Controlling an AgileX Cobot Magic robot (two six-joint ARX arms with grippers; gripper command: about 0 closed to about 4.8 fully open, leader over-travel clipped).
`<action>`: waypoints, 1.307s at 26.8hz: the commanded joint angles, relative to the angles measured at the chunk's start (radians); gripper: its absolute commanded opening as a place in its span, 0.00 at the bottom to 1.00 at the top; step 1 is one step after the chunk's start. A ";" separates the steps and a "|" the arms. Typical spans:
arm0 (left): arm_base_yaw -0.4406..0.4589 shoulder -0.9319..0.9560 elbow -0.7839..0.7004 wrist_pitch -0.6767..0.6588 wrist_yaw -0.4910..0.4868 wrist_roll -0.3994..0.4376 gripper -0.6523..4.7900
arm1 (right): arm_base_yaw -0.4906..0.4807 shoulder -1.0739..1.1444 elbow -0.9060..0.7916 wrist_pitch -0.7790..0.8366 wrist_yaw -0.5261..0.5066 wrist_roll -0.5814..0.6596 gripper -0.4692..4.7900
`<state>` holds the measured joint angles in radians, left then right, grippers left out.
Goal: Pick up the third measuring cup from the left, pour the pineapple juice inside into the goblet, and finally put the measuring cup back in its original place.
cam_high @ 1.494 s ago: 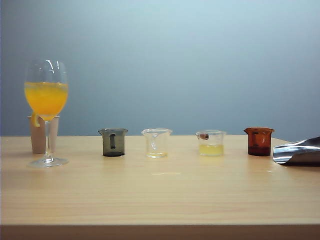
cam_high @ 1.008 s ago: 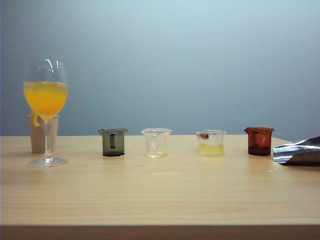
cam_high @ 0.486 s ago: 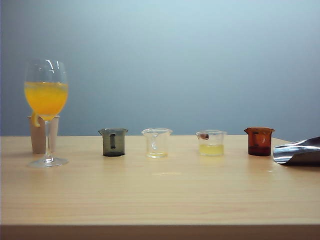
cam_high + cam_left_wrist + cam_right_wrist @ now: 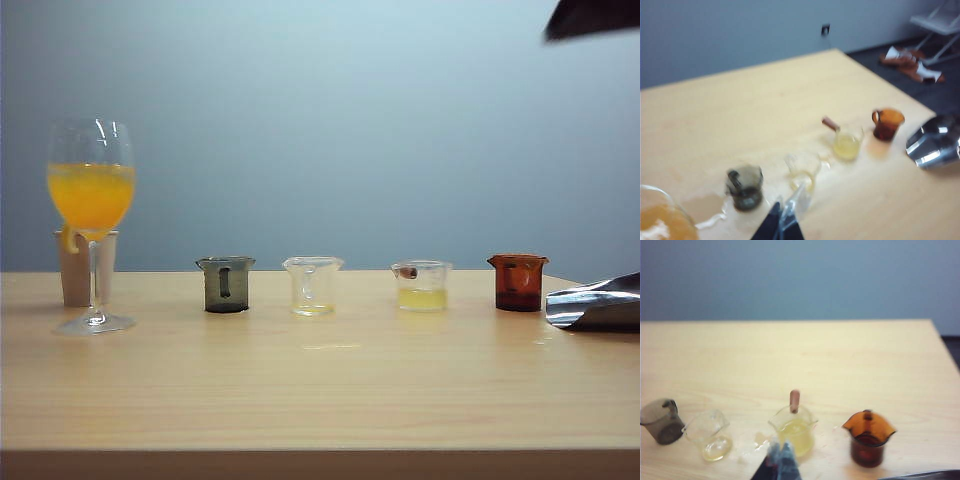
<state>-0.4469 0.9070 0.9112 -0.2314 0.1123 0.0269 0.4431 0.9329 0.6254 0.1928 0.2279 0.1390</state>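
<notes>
four cups sit in a row on the table. the third cup, with its brownish stub handle, holds pale juice and stands between a clear beaker and an amber cup. the goblet stands far left, half full of orange drink. the right gripper hangs high to the right of the third cup, fingers pressed together. the left gripper hovers high above the table, tips looking together.
</notes>
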 commanded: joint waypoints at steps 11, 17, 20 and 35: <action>-0.051 0.081 0.004 -0.104 -0.048 0.000 0.11 | 0.052 0.613 0.002 0.546 0.043 0.017 0.09; -0.051 0.092 0.003 -0.115 -0.048 0.003 0.11 | 0.050 0.879 0.005 0.741 0.047 0.017 1.00; -0.051 0.092 0.003 -0.133 -0.047 0.003 0.11 | 0.045 0.977 0.048 0.771 0.039 0.013 1.00; -0.051 0.094 0.003 -0.227 -0.048 0.021 0.11 | -0.029 1.238 0.426 0.618 0.005 -0.014 1.00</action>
<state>-0.4995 1.0016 0.9108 -0.4610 0.0639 0.0303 0.4168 2.1639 1.0393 0.8162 0.2451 0.1287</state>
